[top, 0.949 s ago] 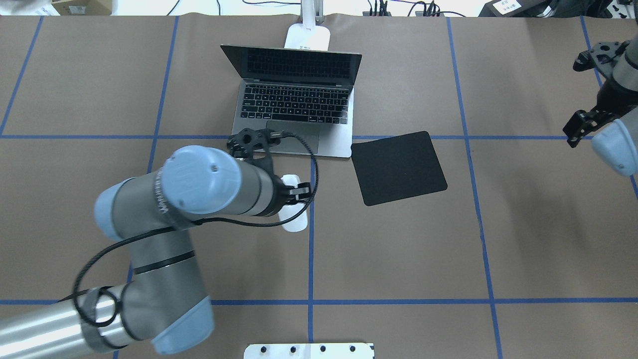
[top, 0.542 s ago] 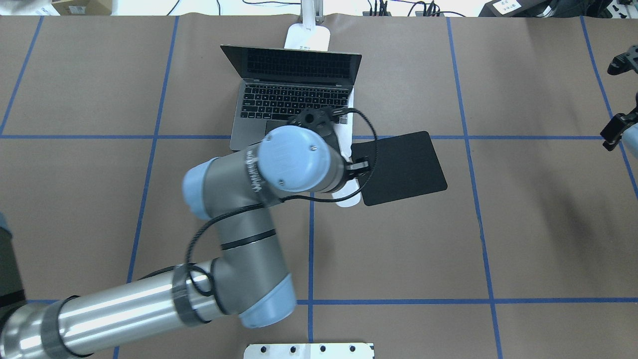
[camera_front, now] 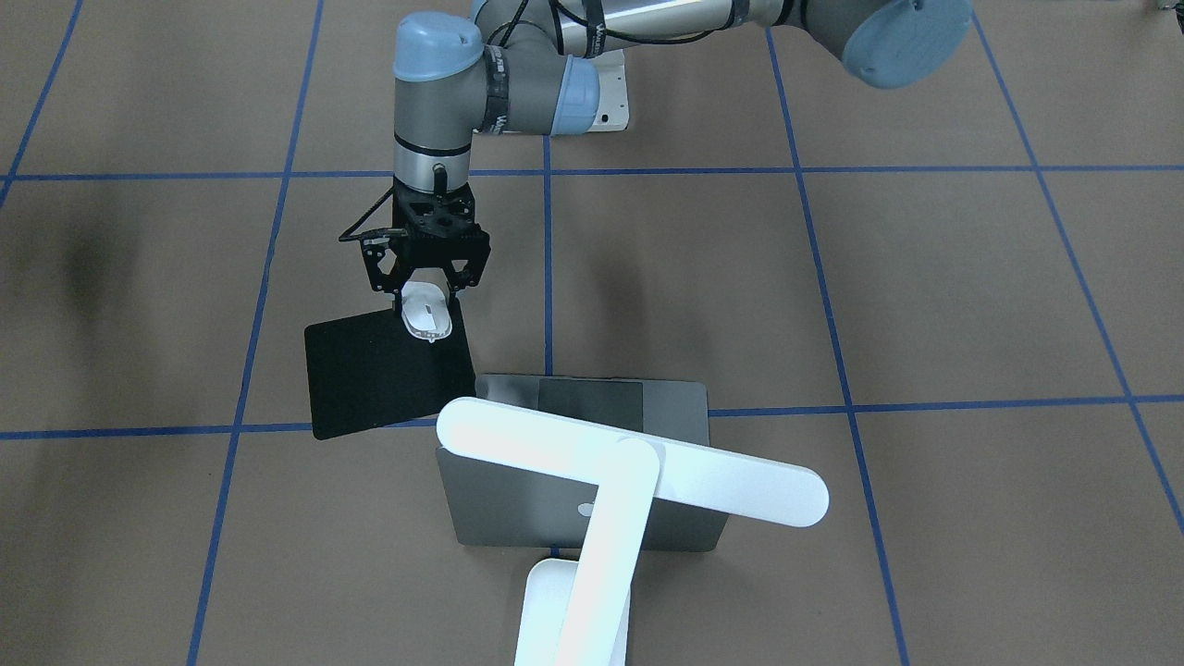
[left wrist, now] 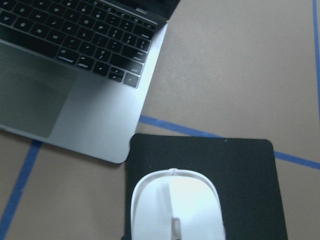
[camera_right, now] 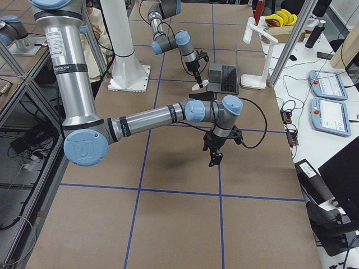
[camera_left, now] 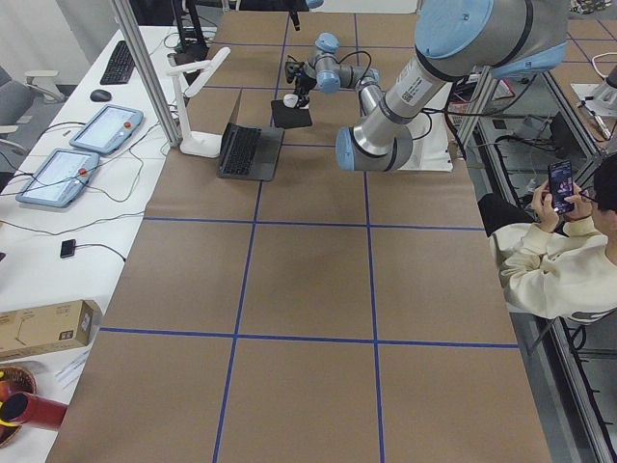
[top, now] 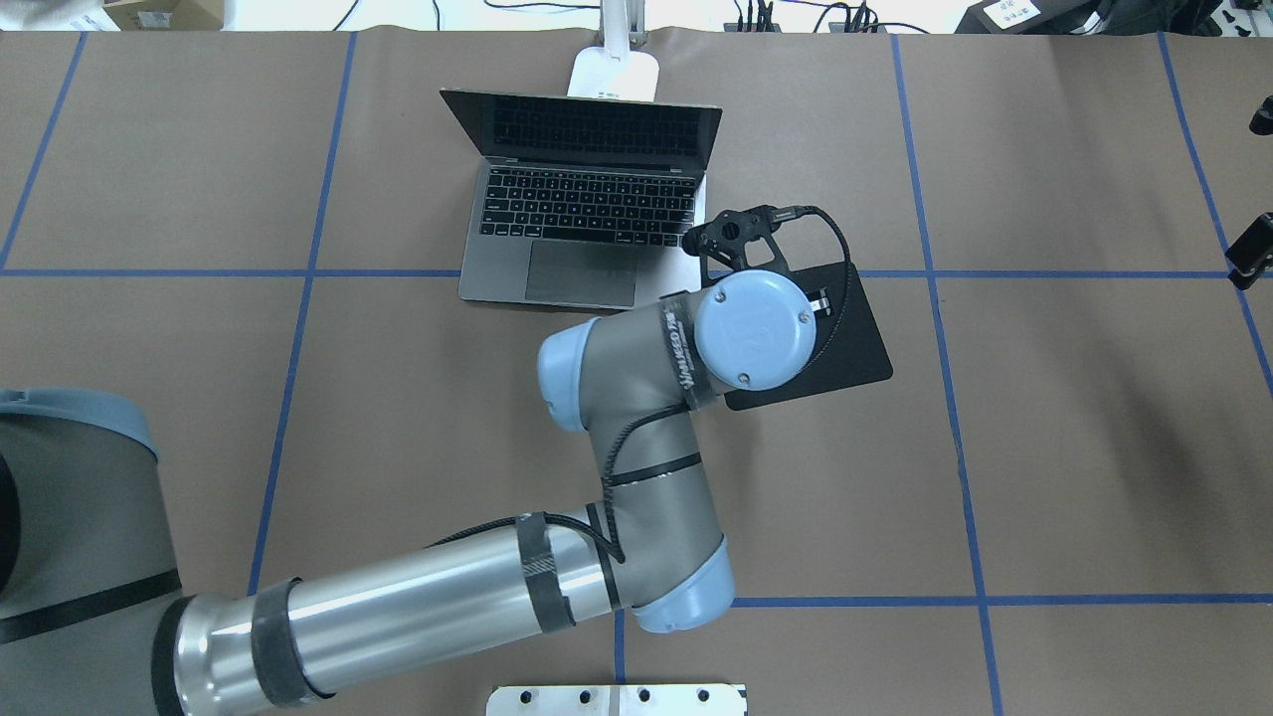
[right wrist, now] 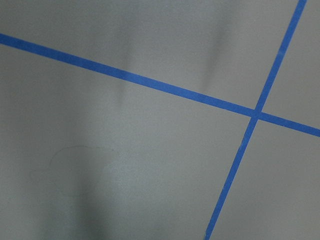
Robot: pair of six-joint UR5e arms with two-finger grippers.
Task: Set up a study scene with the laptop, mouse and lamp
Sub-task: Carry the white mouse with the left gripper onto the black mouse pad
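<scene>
The open dark-grey laptop (top: 587,214) sits at the table's far middle, with the white lamp (camera_front: 629,472) behind it and its bar head over the lid. My left gripper (camera_front: 425,310) is shut on the white mouse (camera_front: 425,319) and holds it over the robot-side, laptop-side part of the black pad (camera_front: 370,388). The left wrist view shows the mouse (left wrist: 175,205) over the pad (left wrist: 240,170), right of the laptop (left wrist: 75,85). In the overhead view the wrist hides the mouse. My right gripper (camera_right: 216,151) hangs over bare table at the right; it is open.
A white bolted base plate (top: 617,699) stands at the table's near edge between the arms. The lamp's flat base (top: 615,72) is at the far edge. Blue tape lines (right wrist: 150,82) cross the brown table. A seated person (camera_left: 559,251) is beside the table.
My left arm has carried the mouse to the right, from left of the centre line to over the black pad. My right arm has drawn back to the right, almost out of the overhead view.
</scene>
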